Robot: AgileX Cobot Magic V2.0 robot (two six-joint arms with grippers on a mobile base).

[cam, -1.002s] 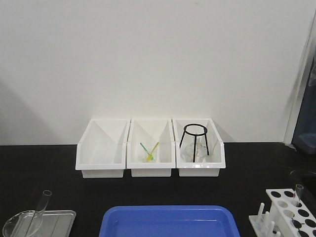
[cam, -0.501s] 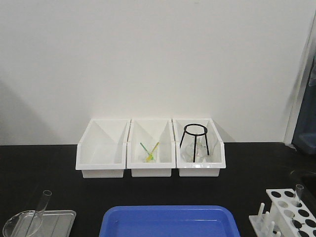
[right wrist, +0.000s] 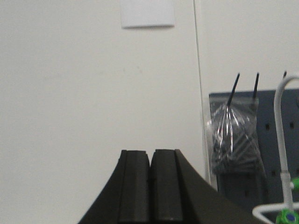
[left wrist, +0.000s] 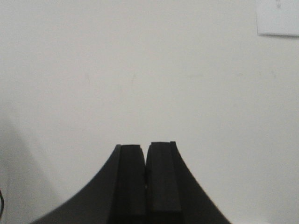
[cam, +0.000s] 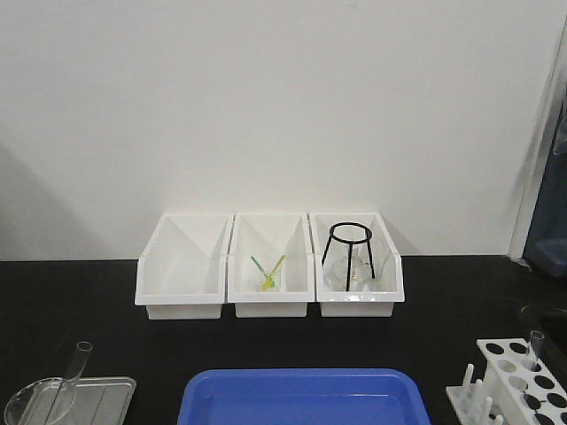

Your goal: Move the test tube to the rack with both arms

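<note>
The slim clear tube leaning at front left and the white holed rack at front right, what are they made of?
The slim clear test tube looks like glass, possibly clear plastic: see-through, with bright glints along its wall. The white rack with round holes looks like moulded plastic: opaque, smooth, slightly glossy, with evenly formed holes and pegs.

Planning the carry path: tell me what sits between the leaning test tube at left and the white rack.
The front-facing view shows only the blue tray between the test tube and the rack.
</note>
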